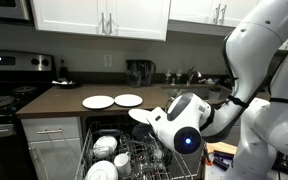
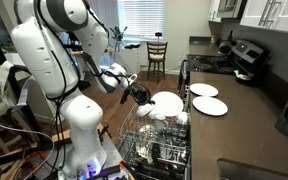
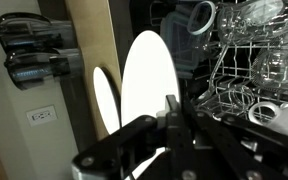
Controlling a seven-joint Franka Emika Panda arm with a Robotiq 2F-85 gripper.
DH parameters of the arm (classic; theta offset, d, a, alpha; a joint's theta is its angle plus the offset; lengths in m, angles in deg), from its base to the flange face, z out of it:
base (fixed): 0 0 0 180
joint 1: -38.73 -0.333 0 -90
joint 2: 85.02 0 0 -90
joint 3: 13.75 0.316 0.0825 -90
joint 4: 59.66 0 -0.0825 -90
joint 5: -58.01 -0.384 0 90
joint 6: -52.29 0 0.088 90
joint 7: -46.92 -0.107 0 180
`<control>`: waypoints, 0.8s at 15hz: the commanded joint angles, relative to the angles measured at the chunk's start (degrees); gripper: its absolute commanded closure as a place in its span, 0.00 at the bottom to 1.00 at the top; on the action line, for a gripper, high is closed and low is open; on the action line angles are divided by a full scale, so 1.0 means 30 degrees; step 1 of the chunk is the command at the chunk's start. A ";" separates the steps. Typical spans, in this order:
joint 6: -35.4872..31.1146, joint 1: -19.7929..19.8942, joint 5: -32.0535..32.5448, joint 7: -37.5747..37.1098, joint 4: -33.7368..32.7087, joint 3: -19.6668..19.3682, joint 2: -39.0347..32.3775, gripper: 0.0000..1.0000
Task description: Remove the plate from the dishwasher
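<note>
My gripper (image 3: 174,118) is shut on the rim of a white plate (image 3: 149,75), which fills the middle of the wrist view. In both exterior views the gripper (image 1: 154,121) (image 2: 138,95) holds the plate (image 1: 140,114) (image 2: 168,102) above the open dishwasher (image 1: 134,156) (image 2: 160,146), beside the counter edge. The dishwasher's grey wire rack (image 3: 252,70) holds glasses, bowls and other white dishes.
Two more white plates (image 1: 97,101) (image 1: 129,99) lie side by side on the brown counter (image 1: 64,100) next to the dishwasher. A black stove (image 1: 4,85) stands at the counter's end. A sink with dishes (image 1: 189,78) is further along. White cabinets hang above.
</note>
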 commanded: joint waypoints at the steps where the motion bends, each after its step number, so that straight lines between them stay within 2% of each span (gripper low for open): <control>1: 0.0872 -0.0102 0.1081 -0.0209 -0.0006 0.0363 0.0478 0.98; 12: 0.1428 0.0307 0.2704 -0.0087 -0.0372 -0.0153 0.0595 0.98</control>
